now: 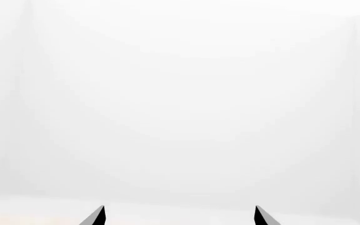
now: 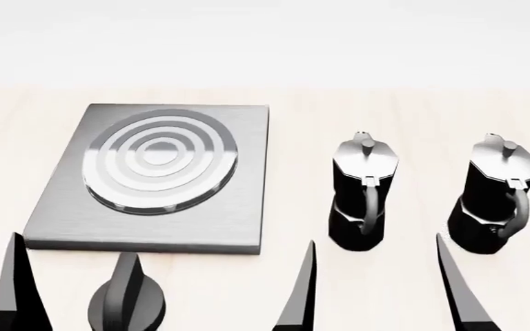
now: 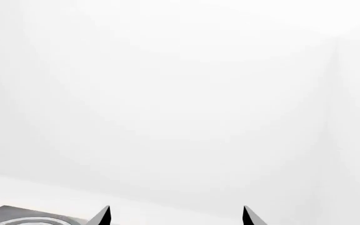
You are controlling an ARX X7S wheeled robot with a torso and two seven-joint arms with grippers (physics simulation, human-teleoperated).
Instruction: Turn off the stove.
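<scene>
The knob (image 2: 127, 300) sits at the stove's (image 2: 232, 214) six o'clock; the left tool (image 1: 178, 215) and right tool (image 2: 375, 289) gape, empty.

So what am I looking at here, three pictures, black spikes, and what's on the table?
It is a simulated two-armed robot. The middle picture comes from its head camera, looking down at a pale wooden table. On it lie the stove, its black knob and two moka pots. The black spikes are fingertips: the left pincer straddles the knob, the right pincer sits beside it. Both are open and hold nothing. The other two pictures come from wrist cameras, mostly facing blank white.
</scene>
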